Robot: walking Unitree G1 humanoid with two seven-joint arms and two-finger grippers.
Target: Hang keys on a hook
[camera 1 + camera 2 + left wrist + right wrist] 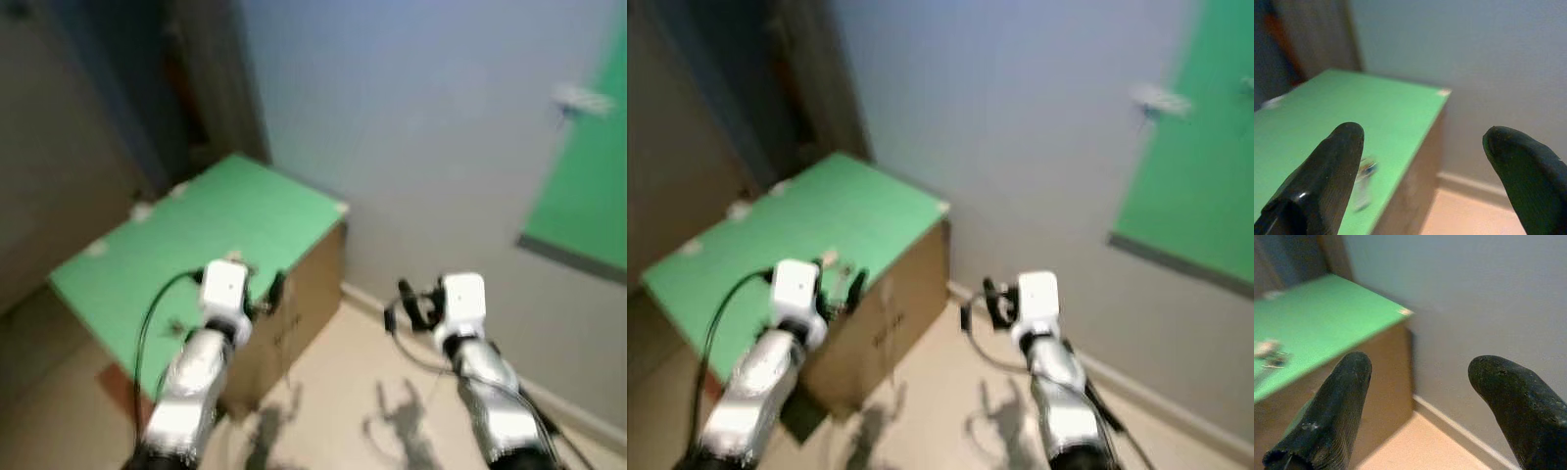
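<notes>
On the green-topped box, small blurred keys; left pincer and right pincer both spread

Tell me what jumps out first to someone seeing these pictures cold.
A cardboard box with a bright green top stands against the pale wall, at the robot's front left. A small bunch of keys lies on that top near its front edge, just ahead of the left gripper, which is open; the right gripper is open too, over the floor. A green panel hangs on the wall to the right.

Green-topped cardboard box on the floor, keys atop.
</notes>
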